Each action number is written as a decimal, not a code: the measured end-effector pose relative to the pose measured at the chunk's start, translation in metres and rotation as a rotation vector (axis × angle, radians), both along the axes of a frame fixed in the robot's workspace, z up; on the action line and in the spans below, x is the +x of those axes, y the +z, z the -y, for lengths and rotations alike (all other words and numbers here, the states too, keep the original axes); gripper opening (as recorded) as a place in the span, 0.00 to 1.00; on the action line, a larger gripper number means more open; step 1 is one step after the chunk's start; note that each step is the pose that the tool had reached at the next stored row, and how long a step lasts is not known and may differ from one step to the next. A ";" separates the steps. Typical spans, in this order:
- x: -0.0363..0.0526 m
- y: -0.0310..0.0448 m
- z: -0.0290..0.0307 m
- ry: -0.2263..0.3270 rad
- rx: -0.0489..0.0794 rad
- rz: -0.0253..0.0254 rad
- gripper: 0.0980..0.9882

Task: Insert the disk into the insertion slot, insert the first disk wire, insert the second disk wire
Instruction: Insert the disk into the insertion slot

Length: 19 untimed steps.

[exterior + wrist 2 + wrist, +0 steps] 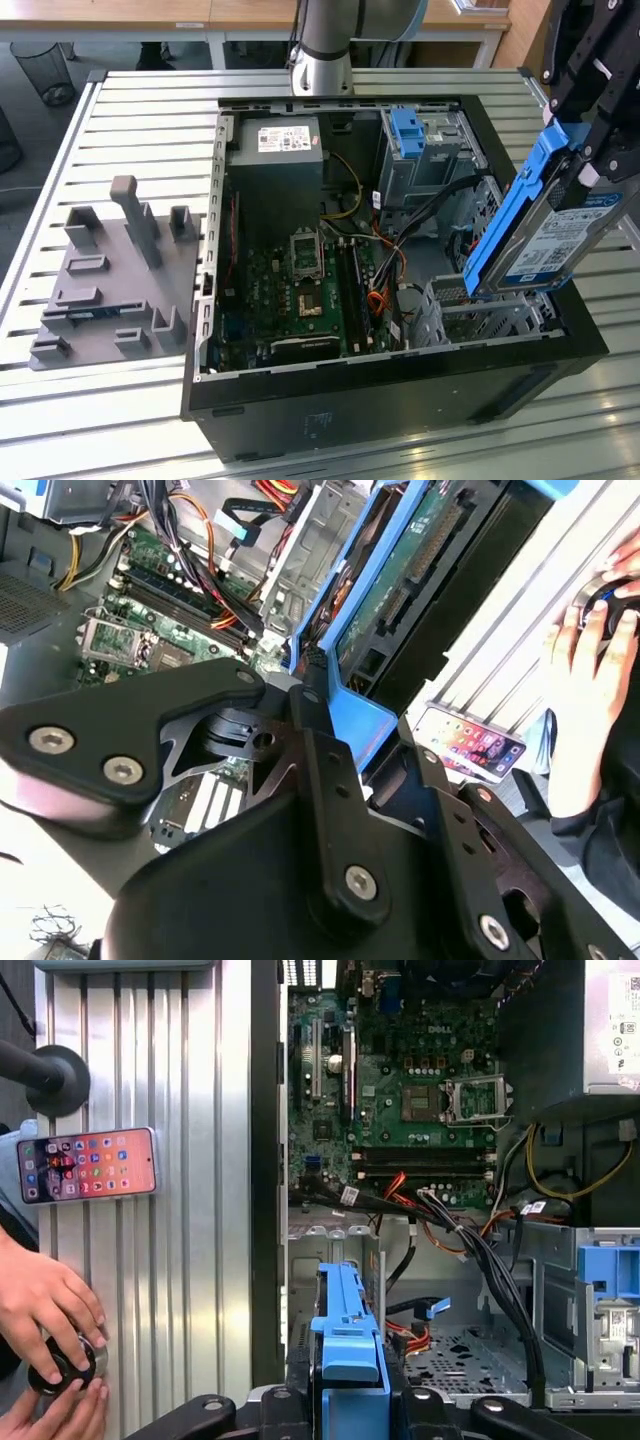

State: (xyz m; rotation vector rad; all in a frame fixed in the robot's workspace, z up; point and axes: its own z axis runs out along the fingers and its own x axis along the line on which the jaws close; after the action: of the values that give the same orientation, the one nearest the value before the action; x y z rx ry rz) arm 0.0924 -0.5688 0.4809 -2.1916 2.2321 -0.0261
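I hold my black gripper (588, 140) clamped on the flat silver hard drive in a bright blue plastic carrier (545, 235), tilted, with the low grey perforated sheet-metal cage (470, 312) just beneath it and bundled black cables (487, 1260) crowding alongside.

Bright, even light makes the pale slatted bench (140, 110) gleam, while the inside of the computer case (380, 400) sits in soft shadow. In the second wrist view a patch beside the black hand (365, 720) burns out white. The hand's metal shows a dull sheen where it holds the disk (400, 570).
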 end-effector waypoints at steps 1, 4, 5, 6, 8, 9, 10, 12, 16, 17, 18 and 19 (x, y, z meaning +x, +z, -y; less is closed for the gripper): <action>-0.0002 -0.0011 -0.0006 0.000 0.000 0.0001 0.30; -0.0020 -0.0051 -0.0016 0.000 0.000 0.0011 0.30; -0.0028 -0.0063 -0.0018 0.000 0.000 0.0018 0.30; -0.0037 -0.0073 -0.0020 0.000 0.000 0.0026 0.30; -0.0048 -0.0091 -0.0031 0.001 0.000 0.0036 0.30; -0.0054 -0.0098 -0.0039 0.001 0.000 0.0040 0.30; -0.0060 -0.0104 -0.0043 0.001 0.000 0.0042 0.30; -0.0068 -0.0117 -0.0049 0.001 0.000 0.0047 0.30; -0.0076 -0.0152 -0.0053 0.001 0.000 0.0054 0.30; -0.0077 -0.0160 -0.0054 0.001 0.000 0.0056 0.30; -0.0078 -0.0168 -0.0056 0.001 0.000 0.0057 0.30; -0.0085 -0.0174 -0.0063 0.001 0.000 0.0059 0.30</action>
State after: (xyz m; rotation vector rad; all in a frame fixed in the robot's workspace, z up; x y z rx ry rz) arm 0.0839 -0.5625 0.4635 -2.1898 2.2280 -0.0325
